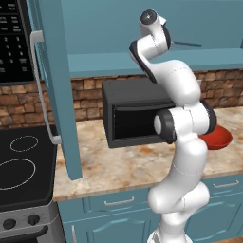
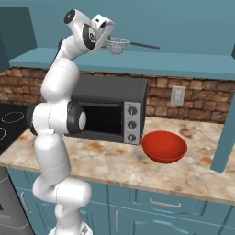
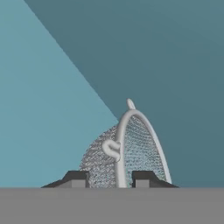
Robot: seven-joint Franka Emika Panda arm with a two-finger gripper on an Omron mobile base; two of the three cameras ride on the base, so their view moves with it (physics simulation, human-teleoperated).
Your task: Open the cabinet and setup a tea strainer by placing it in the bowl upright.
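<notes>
The teal cabinet (image 1: 57, 95) stands open, its left door swung out over the counter. Inside, up off its floor, my gripper holds the silver mesh tea strainer (image 2: 118, 45), its thin dark handle pointing right. My gripper (image 2: 110, 41) reaches into the cabinet with the strainer. In the hand view my gripper (image 3: 110, 179) has a fingertip on each side of the tea strainer (image 3: 140, 148), closed in on its rim and mesh. The red bowl (image 2: 164, 146) rests on the counter right of the oven, and the bowl (image 1: 219, 137) peeks out behind my arm in the left base view.
A black toaster oven (image 2: 110, 110) sits on the marble counter under the cabinet. The stove (image 1: 19, 166) is at the left, a microwave (image 1: 14, 42) above it. The right cabinet door (image 2: 227, 133) hangs open over the counter's right end. Teal drawers (image 2: 160, 202) run below.
</notes>
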